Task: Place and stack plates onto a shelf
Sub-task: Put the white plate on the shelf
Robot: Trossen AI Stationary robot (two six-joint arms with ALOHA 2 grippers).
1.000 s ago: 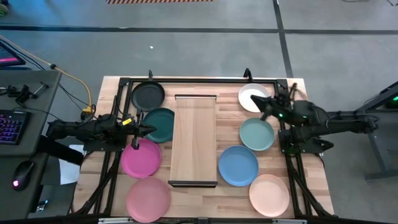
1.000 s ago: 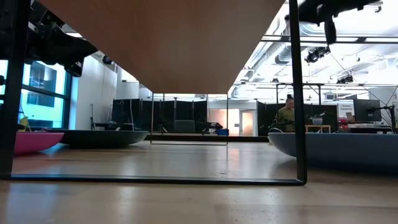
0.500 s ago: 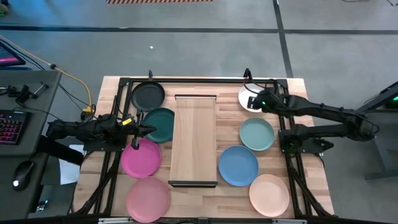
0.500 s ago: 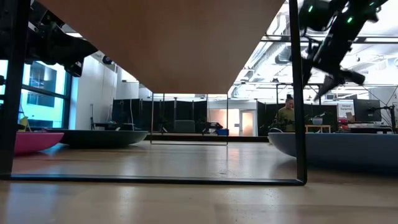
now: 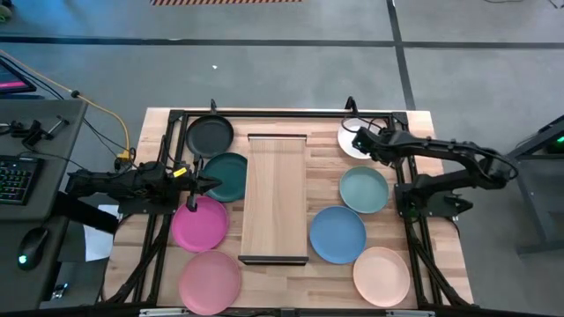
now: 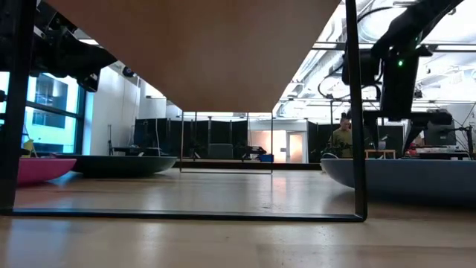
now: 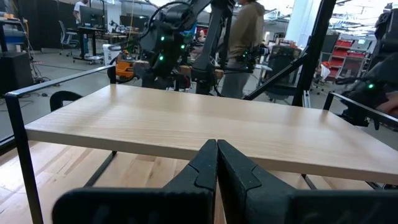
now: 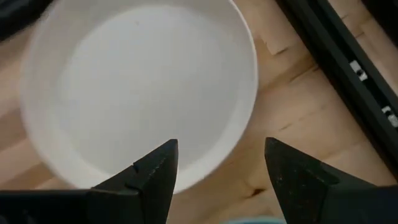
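The shelf stands lengthwise in the middle of the table. Left of it lie the black, dark teal, magenta and pink plates. Right of it lie the white, mint, blue and peach plates, each flat on the table. My right gripper hangs open over the white plate, pointing down, one finger over the plate and one beyond its rim. My left gripper waits shut by the dark teal plate, facing the shelf.
A black frame runs round the table, and one of its bars lies close beside the white plate. A desk with a keyboard stands left of the table. A person is in the room far behind.
My right arm has stretched out toward the white plate at the far right. Its gripper has tipped to point down, come lower over the plate and opened. The plates and the shelf have not moved.
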